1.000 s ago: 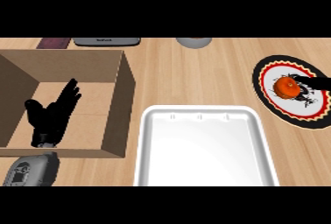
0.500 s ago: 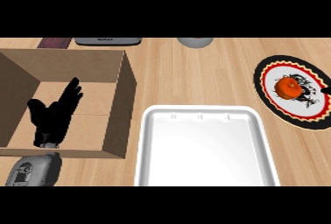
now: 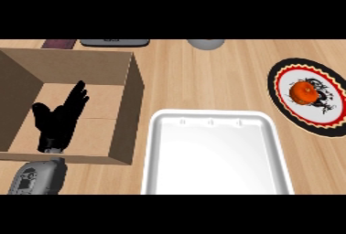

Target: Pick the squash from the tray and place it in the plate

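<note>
Since the right hand has been withdrawn from view, the small orange squash (image 3: 304,92) is left on the round patterned plate (image 3: 280,87) near the desk's right edge; the white rectangular tray (image 3: 215,119) is emptied, so the task is judged done. The left hand (image 3: 59,119) is rested with fingers spread.

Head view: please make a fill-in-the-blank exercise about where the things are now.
1. The squash lies on the ____.
2. The tray holds ____.
3. The left hand shows over the cardboard ____.
4. The hand that is out of view is the ____ one.

Missing words: plate; nothing; box; right
</note>
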Motion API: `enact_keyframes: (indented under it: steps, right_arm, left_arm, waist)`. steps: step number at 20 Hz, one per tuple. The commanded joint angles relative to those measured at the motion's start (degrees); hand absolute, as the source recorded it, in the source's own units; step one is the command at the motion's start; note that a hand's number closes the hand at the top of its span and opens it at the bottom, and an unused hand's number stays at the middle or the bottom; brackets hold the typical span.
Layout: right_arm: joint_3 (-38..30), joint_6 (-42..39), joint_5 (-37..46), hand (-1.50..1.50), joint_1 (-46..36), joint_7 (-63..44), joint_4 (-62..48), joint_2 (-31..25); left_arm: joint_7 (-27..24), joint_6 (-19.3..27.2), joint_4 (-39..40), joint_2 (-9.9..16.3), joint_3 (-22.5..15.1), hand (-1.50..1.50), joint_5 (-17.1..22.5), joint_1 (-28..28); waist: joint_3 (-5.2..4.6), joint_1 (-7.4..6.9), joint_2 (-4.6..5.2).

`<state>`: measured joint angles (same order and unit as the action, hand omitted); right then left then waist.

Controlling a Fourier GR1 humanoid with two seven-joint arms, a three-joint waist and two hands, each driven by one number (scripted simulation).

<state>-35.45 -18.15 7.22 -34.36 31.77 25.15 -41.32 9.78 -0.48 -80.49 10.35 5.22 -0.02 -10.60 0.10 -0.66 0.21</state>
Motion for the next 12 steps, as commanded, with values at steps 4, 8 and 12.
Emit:
enact_keyframes:
  steps: [4, 8, 12]
  right_arm:
    - [-0.3, -2.8, -1.0, -1.50, 0.1, 0.4, -3.9, -7.2]
    - [1.7, -0.1, 0.8, -1.50, 1.3, 5.5, -8.1, -5.7]
    - [2.1, -1.3, 1.4, -1.50, 2.8, 6.3, -9.7, -8.6]
  left_arm:
    - [-3.2, -3.0, -2.3, 1.5, 1.0, 0.00, 1.0, 5.9]
    - [2.4, -0.6, -0.5, 0.5, 1.2, 0.00, 0.5, -1.4]
    - [1.3, -2.2, -0.9, 1.5, 2.3, 0.00, 1.7, -0.6]
  waist:
    - [-0.04, -0.28, -0.06]
    - [0.00, -0.23, 0.13]
    - [0.00, -0.19, 0.11]
